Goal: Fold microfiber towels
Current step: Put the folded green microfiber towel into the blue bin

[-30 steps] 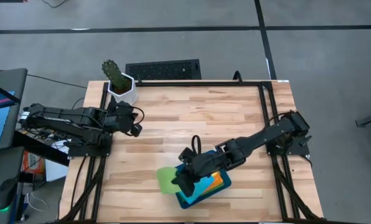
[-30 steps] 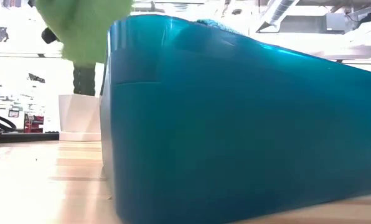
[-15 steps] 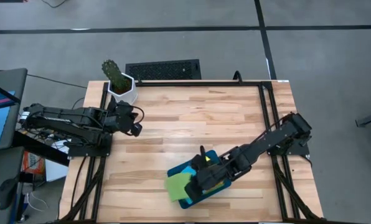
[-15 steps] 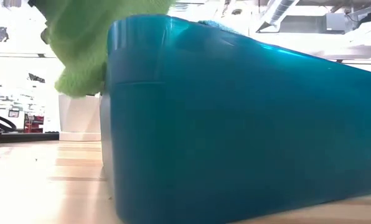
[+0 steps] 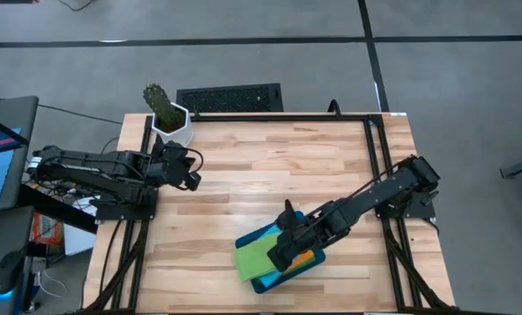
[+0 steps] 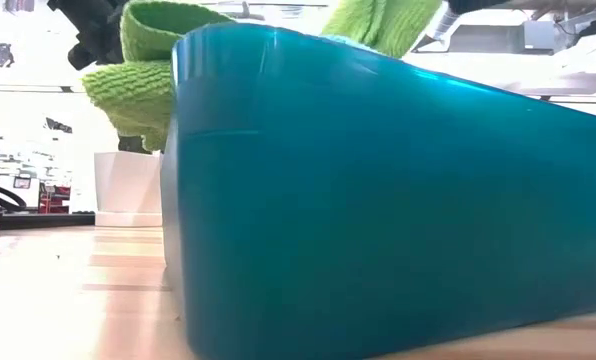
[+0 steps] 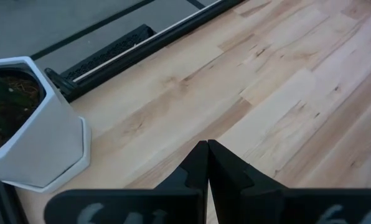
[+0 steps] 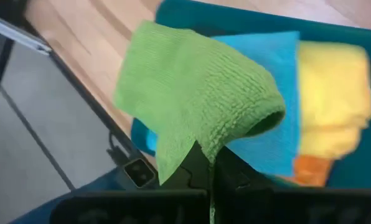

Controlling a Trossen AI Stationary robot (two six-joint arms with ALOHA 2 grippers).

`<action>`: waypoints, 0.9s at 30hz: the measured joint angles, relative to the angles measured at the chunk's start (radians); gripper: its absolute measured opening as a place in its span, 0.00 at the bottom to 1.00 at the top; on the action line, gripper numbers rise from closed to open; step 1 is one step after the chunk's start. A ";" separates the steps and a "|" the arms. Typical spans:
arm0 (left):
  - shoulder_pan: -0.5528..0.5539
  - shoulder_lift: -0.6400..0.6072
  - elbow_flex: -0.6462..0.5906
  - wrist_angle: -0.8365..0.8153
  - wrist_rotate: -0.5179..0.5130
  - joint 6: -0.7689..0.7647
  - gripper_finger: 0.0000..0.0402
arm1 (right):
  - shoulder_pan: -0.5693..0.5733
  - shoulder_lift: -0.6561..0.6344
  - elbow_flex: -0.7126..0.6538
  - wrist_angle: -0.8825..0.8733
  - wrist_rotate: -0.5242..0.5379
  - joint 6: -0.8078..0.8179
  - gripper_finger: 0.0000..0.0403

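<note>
On the wooden table (image 5: 270, 166), the teal tray (image 5: 283, 278) sits near the front edge. A green towel (image 5: 253, 260) lies over the tray's left end, partly overhanging it. The right gripper (image 5: 278, 255) is above the tray, at the green towel's right edge. Beside it, still in the tray, orange (image 5: 306, 257) and sky-blue (image 5: 270, 234) cloth shows. The left gripper (image 5: 191, 181) is well away from the tray, near a potted cactus (image 5: 166, 115).

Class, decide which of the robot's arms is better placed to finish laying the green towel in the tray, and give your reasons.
Right. The right gripper is shut on the green towel above the teal tray. The left gripper is shut, far off beside the potted cactus.
</note>
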 joint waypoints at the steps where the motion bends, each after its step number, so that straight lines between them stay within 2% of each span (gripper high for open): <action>1: 0.000 0.000 0.000 0.000 0.000 0.000 0.00 | -0.002 -0.006 0.000 -0.027 -0.001 0.002 0.04; 11: 0.000 0.000 0.000 0.003 0.001 -0.024 0.00 | -0.001 -0.022 0.000 -0.213 -0.008 0.074 0.04; 17: 0.000 0.000 0.000 0.005 0.001 -0.026 0.00 | 0.003 -0.014 0.000 -0.266 0.016 0.021 0.06; 21: 0.000 0.000 0.000 0.006 0.001 -0.026 0.00 | -0.003 -0.014 0.001 -0.267 0.035 0.005 0.13; 27: 0.000 0.000 0.000 0.007 0.014 -0.026 0.00 | -0.005 -0.013 0.001 -0.270 0.045 -0.001 0.32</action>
